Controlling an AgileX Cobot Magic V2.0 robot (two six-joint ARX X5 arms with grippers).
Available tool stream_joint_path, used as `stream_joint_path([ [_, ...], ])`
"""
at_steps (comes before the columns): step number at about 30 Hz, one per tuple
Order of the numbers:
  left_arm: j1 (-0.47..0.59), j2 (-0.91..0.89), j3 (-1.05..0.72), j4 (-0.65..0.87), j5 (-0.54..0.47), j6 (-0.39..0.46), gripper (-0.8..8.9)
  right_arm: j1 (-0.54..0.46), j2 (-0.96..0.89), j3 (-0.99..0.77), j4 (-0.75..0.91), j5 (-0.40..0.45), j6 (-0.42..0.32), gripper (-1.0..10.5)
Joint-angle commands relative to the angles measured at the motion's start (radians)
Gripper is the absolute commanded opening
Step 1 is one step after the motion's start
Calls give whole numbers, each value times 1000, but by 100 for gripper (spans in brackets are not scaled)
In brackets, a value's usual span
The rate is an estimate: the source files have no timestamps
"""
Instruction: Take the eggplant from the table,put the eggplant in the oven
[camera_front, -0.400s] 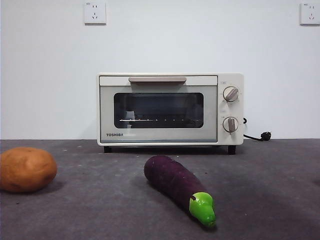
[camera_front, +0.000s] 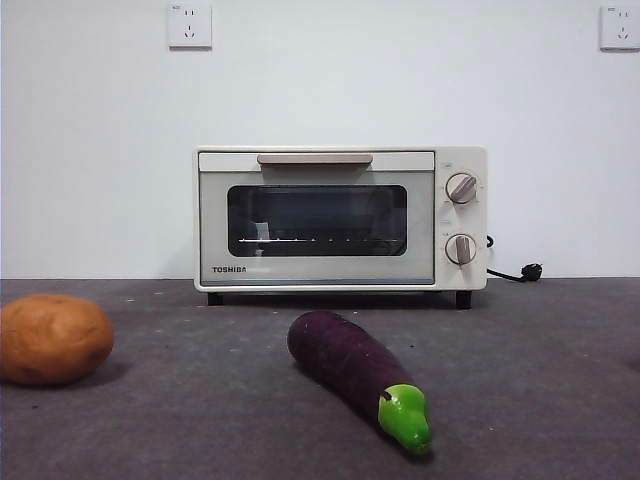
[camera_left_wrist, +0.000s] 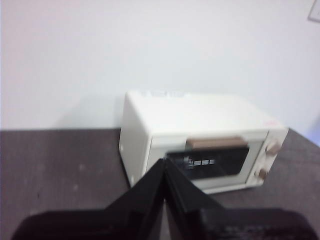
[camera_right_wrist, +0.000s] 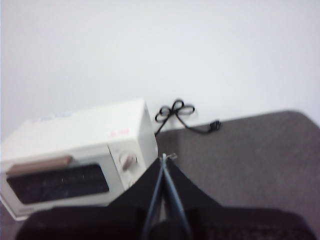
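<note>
Nothing on the desk has really moved since half a second back: the oven (camera_front: 340, 218) sits at the back of the desk (camera_front: 560, 380) with its door shut, so the job hasn't started. The eggplant (camera_front: 355, 375) lies in front of it, long axis slanting, green cap toward the camera; both the left tool (camera_left_wrist: 165, 172) and right tool (camera_right_wrist: 163, 167) hang pinched closed, empty, up off the desk

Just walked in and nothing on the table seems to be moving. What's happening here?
Nothing is being handled. The dark purple toy eggplant lies on the dark grey felt table, in front of the cream-white toaster oven, whose door is closed. The left end effector and right end effector are both shut and empty.
</note>
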Motion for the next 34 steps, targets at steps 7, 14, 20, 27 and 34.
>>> stream_joint_path([
  [7,-83,182,368,-121,24,29,-5,3,215,385,-121,-4,-69,-8],
  [14,-167,320,626,-204,23,55,-5,17,344,610,-165,-13,-69,-8],
  [20,-203,405,786,-286,23,93,-5,36,420,744,-274,-55,-69,-8],
  [27,-234,449,835,-306,23,123,-5,36,449,800,-333,-125,-68,-6],
  [34,-258,476,835,-307,24,129,-5,36,450,837,-319,-203,-68,48],
])
